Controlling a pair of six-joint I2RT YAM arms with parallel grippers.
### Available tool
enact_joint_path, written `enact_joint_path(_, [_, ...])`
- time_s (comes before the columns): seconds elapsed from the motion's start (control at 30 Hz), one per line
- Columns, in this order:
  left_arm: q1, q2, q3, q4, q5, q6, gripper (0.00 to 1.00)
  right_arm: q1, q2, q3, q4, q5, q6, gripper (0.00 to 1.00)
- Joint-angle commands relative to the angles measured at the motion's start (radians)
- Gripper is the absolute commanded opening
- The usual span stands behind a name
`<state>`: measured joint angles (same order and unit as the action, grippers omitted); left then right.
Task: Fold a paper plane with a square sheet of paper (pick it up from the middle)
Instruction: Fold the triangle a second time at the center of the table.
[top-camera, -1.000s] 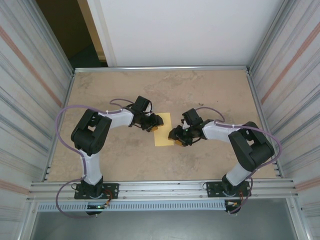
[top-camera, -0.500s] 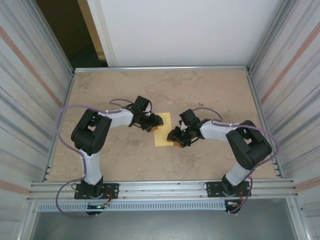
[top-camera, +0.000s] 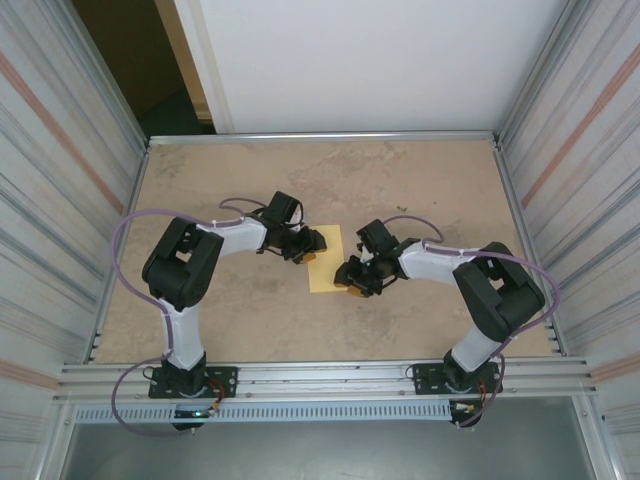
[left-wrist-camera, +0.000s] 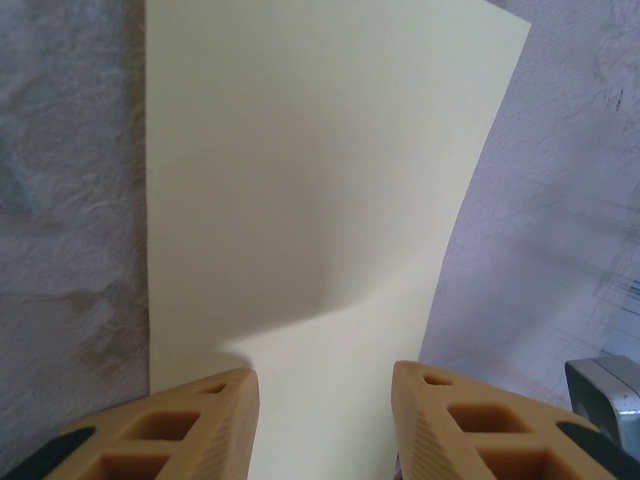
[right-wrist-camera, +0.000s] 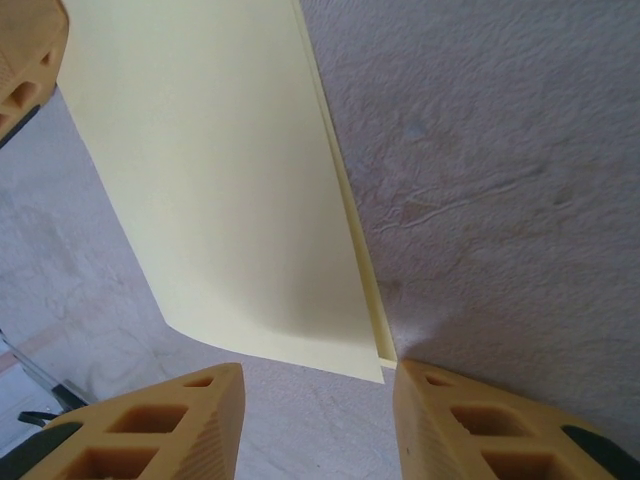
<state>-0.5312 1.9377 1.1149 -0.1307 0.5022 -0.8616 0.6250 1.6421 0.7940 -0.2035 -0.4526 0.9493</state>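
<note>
A mottled beige table lay inside ribbed metal walls, with a white panel behind; left of centre, the left gripper sat low at the far left edge of the square sheet of paper, its jaws released, and the left wrist view showed the pale-yellow surface running up between its tan fingers; the sheet lay flat mid-table as a narrow rectangle, two layers showing along one edge; at its near right corner the right gripper also stood parted, grasping nothing, with bare table between its fingers.
</note>
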Motion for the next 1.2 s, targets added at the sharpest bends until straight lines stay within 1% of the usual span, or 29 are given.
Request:
enact_joint_path(0.0, [0.004,0.064,-0.015,-0.094,-0.038,0.001,0.42,0.010,0.019,0.031,-0.006,-0.022,-0.028,0.41])
enact_joint_path(0.13, [0.004,0.065,-0.018,-0.095,-0.037,0.003,0.42,0.009,0.006,0.024,0.016,-0.023,-0.027,0.37])
enact_joint_path(0.4, [0.005,0.066,-0.016,-0.092,-0.032,0.006,0.42,-0.011,-0.036,0.000,0.057,0.019,-0.016,0.35])
enact_joint_path(0.63, [0.004,0.066,-0.019,-0.090,-0.028,0.006,0.42,-0.023,-0.032,-0.017,0.086,0.010,0.006,0.30])
enact_joint_path(1.07, [0.005,0.063,-0.017,-0.087,-0.027,0.010,0.42,-0.029,-0.020,-0.023,0.084,0.005,0.030,0.17])
enact_joint_path(1.1, [0.005,0.063,-0.018,-0.089,-0.027,0.012,0.42,-0.030,-0.019,-0.024,0.084,0.005,0.032,0.15])
enact_joint_path(1.17, [0.011,0.062,-0.020,-0.086,-0.030,0.017,0.42,-0.029,-0.021,-0.026,0.086,0.004,0.035,0.09])
